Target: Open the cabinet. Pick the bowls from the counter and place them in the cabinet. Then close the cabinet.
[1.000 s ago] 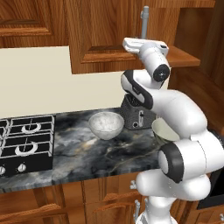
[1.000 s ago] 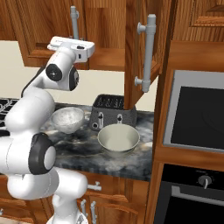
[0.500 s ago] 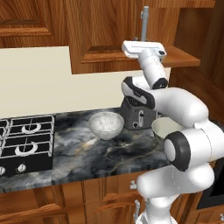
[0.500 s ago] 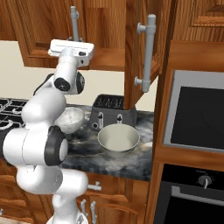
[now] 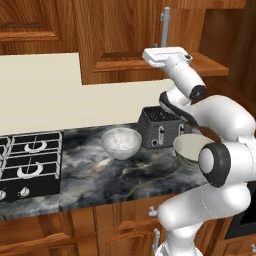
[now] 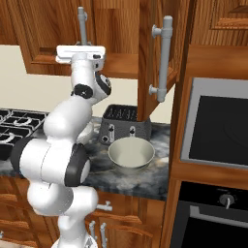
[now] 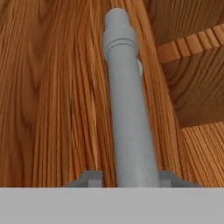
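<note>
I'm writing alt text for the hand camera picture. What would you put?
Close up, a silver bar handle runs up the middle of the picture against a reddish-brown wooden cabinet door, with the robot's jaws on either side of its lower end. At the right, the wood grain changes direction.

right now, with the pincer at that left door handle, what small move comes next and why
Probably close the pincer fully on the silver handle, then pull. In the hand view the bar runs between the fingertips, which sit at both sides of it. The left cabinet door looks shut while the right door is open, and both bowls wait on the counter.
</note>
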Available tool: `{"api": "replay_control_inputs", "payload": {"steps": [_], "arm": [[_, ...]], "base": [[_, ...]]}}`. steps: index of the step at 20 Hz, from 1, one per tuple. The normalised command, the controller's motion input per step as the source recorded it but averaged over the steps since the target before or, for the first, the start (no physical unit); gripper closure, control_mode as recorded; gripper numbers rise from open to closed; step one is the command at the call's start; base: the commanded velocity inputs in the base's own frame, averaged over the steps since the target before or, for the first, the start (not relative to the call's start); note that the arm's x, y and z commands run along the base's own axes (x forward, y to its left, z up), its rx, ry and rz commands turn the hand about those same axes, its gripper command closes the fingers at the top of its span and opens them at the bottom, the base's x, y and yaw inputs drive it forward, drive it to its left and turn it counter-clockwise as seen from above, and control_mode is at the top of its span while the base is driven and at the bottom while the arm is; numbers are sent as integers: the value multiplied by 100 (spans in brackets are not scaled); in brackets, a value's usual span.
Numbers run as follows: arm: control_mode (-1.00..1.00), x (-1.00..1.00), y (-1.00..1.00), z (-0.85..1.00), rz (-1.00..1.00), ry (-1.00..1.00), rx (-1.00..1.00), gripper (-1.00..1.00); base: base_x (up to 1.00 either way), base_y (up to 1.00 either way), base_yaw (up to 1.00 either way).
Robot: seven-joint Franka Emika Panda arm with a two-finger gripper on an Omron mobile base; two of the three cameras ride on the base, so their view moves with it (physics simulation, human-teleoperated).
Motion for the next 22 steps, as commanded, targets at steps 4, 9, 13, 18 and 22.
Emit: {"api": "replay_control_inputs", "payload": {"steps": [4,9,13,18,22], "arm": [[-100,-1,86,36,0,37,-30,100],[-100,-33,100,42,-1,32,-30,100],[-100,-50,100,32,-8,27,-17,100],[-100,-72,100,18,-11,23,-8,100],[-100,-83,100,16,-13,21,-6,100]], "base": [[0,0,0],[0,0,0],[0,0,0],[0,0,0],[0,0,0]]}}
